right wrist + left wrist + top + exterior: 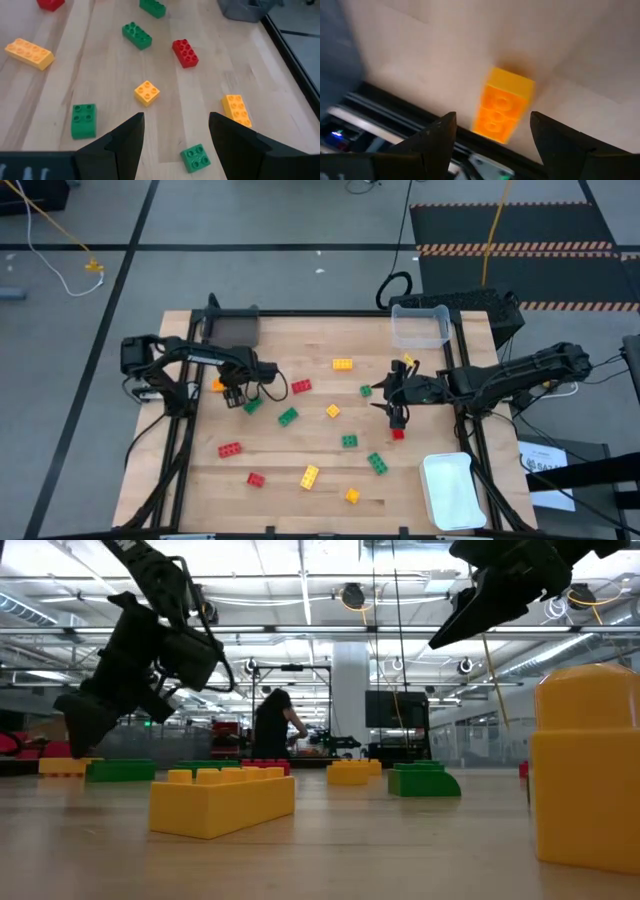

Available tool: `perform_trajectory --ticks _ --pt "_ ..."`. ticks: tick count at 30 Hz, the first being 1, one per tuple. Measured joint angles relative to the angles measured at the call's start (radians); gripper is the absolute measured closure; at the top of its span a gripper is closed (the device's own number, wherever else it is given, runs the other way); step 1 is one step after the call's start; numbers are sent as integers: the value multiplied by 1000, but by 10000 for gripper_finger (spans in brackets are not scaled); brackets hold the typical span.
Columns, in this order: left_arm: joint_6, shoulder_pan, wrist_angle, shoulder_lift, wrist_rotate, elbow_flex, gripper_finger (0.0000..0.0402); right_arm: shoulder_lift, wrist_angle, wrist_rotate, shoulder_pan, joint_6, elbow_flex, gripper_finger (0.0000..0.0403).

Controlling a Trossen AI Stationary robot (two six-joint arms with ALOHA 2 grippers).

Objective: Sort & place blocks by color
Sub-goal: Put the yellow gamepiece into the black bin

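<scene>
Red, green and yellow-orange blocks lie scattered on the wooden table [300,500]. My left gripper [492,120] hangs open, tipped down over an orange block [502,107] that lies flat near the table's left edge [217,385]. A finger stands on either side of the block without touching it. A green block [253,405] lies just beside that gripper [234,394]. My right gripper [175,122] is open and held above the table's right half [386,396], with nothing between its fingers. Ahead of it lie a small yellow block [147,92] and a red block [185,52].
A dark grey tray [230,328] sits at the far left, a clear tray [420,325] at the far right, a white tray [448,488] at the near right. A red block [398,434] lies below the right arm. Bare wood shows in the table's far middle.
</scene>
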Motion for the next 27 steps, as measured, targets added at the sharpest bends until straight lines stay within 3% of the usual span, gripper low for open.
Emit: perform_trajectory --ticks 11,15,27 --pt "-40 78 35 4 37 -19 144 0 3 0 0 17 0 188" --pt "-43 84 66 3 118 -19 144 0 3 0 0 15 0 188" --pt "-73 66 146 2 167 -18 144 0 3 2 0 14 0 188"
